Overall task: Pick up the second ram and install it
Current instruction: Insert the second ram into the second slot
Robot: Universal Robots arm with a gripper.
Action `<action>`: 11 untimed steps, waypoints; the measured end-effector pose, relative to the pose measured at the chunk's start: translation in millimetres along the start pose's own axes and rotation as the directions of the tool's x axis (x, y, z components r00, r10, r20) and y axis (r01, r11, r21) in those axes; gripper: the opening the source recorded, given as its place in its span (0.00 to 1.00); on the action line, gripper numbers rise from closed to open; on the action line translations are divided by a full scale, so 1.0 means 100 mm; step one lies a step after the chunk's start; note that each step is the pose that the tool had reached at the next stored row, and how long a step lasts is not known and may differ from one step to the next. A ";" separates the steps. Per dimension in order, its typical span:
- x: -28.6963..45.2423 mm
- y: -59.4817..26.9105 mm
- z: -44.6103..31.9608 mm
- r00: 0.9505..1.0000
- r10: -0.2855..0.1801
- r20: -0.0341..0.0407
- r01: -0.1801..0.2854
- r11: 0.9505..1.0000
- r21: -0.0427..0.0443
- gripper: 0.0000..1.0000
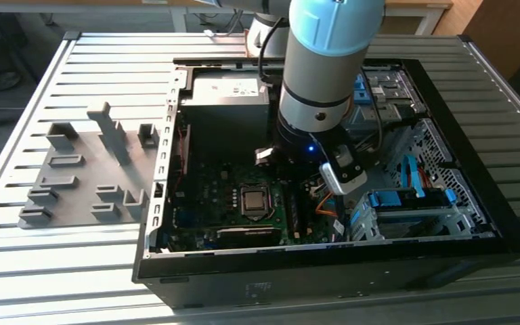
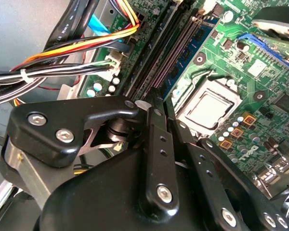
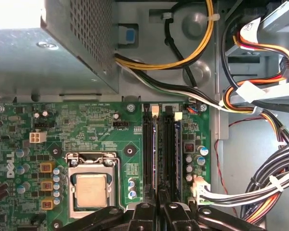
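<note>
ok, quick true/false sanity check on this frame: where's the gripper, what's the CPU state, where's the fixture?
1. The gripper is inside the open computer case, over the motherboard. True.
2. A heatsink and fan cover the processor. False: its metal top is bare in both wrist views.
3. The grey fixture plate lies on the slotted table, outside the case, on the exterior view's left. True.
4. The gripper is over the fixture plate. False: it is at the memory slots beside the processor.
</note>
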State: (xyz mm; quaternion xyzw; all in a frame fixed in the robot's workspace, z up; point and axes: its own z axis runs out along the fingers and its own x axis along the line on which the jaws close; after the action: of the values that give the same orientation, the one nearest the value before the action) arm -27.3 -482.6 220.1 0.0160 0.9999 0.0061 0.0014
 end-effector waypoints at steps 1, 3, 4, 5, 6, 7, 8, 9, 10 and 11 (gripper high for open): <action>-0.004 0.000 0.000 1.000 -0.001 0.000 0.001 1.000 0.000 0.14; -0.009 0.000 0.002 1.000 -0.003 0.000 0.003 1.000 0.000 0.14; -0.009 0.000 0.004 1.000 -0.006 0.000 0.006 1.000 0.000 0.14; -0.010 0.001 0.007 1.000 -0.008 0.000 0.008 1.000 -0.001 0.14; -0.010 0.002 0.010 1.000 -0.009 0.000 0.009 1.000 -0.001 0.14; -0.010 0.004 0.014 1.000 -0.010 0.000 0.010 1.000 -0.002 0.14; -0.010 0.004 0.017 1.000 -0.010 0.000 0.010 1.000 -0.002 0.14; -0.010 0.004 0.021 1.000 -0.010 0.000 0.010 1.000 -0.002 0.14; -0.010 0.004 0.026 1.000 -0.010 0.000 0.010 1.000 -0.002 0.14; -0.010 0.004 0.030 1.000 -0.010 0.000 0.010 1.000 -0.003 0.14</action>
State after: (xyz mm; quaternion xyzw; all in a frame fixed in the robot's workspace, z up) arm -26.3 -482.2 217.2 0.0111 0.9999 0.0075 0.0013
